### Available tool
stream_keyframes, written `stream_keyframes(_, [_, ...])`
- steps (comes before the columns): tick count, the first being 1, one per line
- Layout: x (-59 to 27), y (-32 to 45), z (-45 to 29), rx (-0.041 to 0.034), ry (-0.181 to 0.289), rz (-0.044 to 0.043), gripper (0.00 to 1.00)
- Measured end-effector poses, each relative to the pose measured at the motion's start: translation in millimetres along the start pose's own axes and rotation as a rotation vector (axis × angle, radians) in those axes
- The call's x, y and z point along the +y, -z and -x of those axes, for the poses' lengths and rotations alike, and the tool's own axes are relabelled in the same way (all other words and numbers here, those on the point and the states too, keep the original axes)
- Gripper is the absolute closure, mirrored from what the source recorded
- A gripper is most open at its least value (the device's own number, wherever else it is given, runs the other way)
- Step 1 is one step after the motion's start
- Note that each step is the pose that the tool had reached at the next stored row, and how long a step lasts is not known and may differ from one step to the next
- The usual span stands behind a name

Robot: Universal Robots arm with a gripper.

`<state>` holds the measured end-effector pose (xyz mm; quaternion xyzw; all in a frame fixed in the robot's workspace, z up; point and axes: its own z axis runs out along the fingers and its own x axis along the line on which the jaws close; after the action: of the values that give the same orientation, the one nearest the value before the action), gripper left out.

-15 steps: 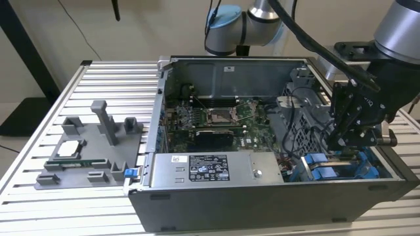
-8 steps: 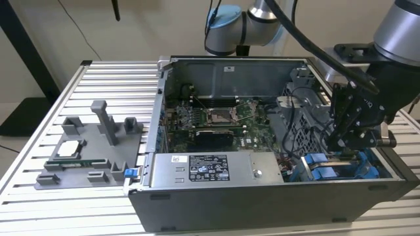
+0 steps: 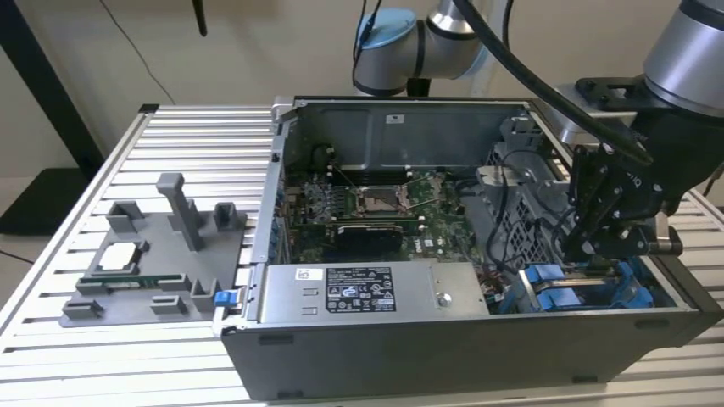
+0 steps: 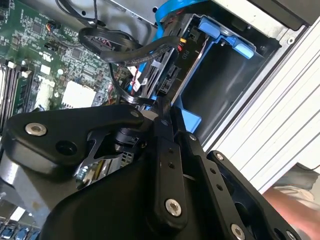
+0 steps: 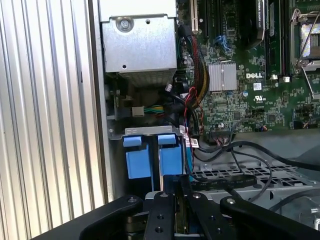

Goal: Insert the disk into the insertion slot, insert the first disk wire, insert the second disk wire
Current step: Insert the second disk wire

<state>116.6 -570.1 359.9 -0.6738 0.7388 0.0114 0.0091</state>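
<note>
Fingers (image 4: 162, 112) look pinched on a thin black wire (image 4: 145, 52). Glossy blue plastic carriers (image 5: 152, 157) fill the drive cage (image 5: 260, 175).

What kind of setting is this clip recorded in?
Probably a robotics lab bench for computer assembly. An open desktop case with its motherboard exposed sits on a slatted aluminium table, a grey parts fixture lies beside it, and the gripper hangs over the blue drive carriers.

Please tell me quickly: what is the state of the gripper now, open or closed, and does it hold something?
Gripper: closed, but whether it holds something cannot be told; it hangs over the blue drive carriers in the computer case.
</note>
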Motion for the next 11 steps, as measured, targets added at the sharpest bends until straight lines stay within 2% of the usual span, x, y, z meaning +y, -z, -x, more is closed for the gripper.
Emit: stream_keyframes(11, [-0.8, -2.6, 0.0, 0.0006, 0.0, 0.0, 1.0])
